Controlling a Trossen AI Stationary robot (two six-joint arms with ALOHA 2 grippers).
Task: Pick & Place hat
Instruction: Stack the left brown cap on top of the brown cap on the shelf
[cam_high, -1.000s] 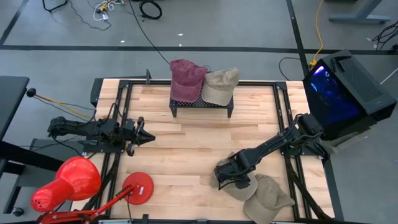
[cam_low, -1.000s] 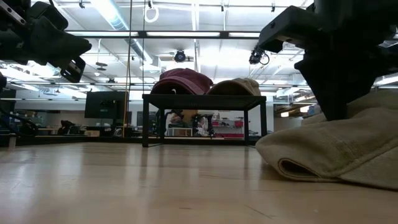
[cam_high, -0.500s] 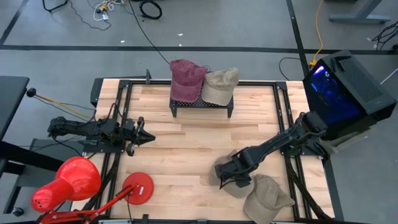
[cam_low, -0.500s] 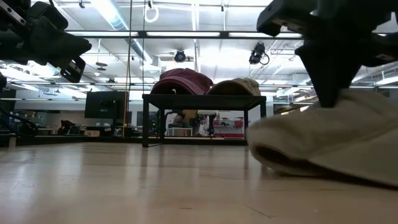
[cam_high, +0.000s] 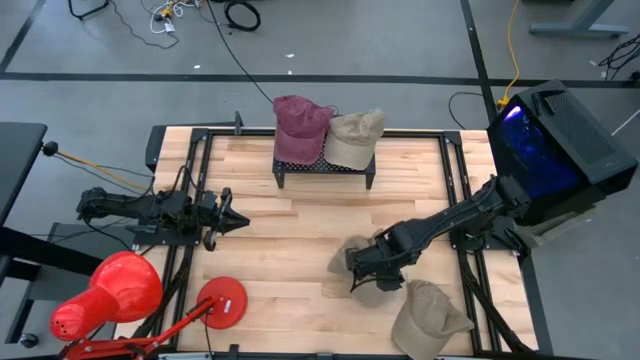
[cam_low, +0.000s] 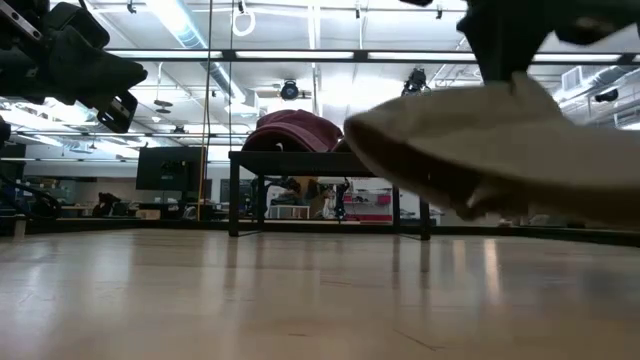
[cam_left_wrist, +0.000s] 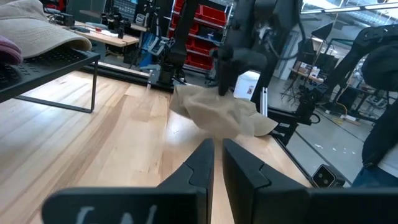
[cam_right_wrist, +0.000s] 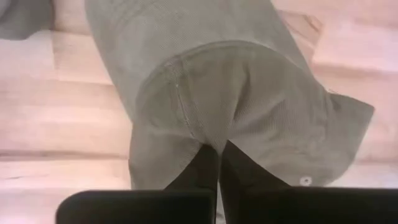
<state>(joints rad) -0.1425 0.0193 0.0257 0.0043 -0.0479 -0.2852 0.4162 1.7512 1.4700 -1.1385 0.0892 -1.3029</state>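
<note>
A beige hat (cam_high: 347, 252) hangs above the table's right middle, and my right gripper (cam_high: 372, 268) is shut on it from above. The low view shows this hat (cam_low: 480, 150) clear of the wood, and the left wrist view shows it (cam_left_wrist: 217, 115) under the right arm. A second beige hat (cam_high: 430, 312) lies on the table near the front right. My left gripper (cam_high: 238, 220) waits at the left side, level, fingers together (cam_left_wrist: 216, 163) and holding nothing. My right gripper pinches a fold of the hat's crown cloth (cam_right_wrist: 214, 134) between its two fingers. The fingers point down from above. The hat hangs below them, lifted clear of the table, its sides drooping to either side.
A black mesh rack (cam_high: 325, 167) at the far middle carries a maroon hat (cam_high: 300, 125) and a beige hat (cam_high: 355, 137). A red lamp (cam_high: 110, 295) stands at the near left. A dark box with a blue glow (cam_high: 550, 140) sits off the right edge.
My right gripper has gone up and a little toward the table's left with the beige hat. The hat, which lay on the wood beside the second hat, now hangs clear of the table.
</note>
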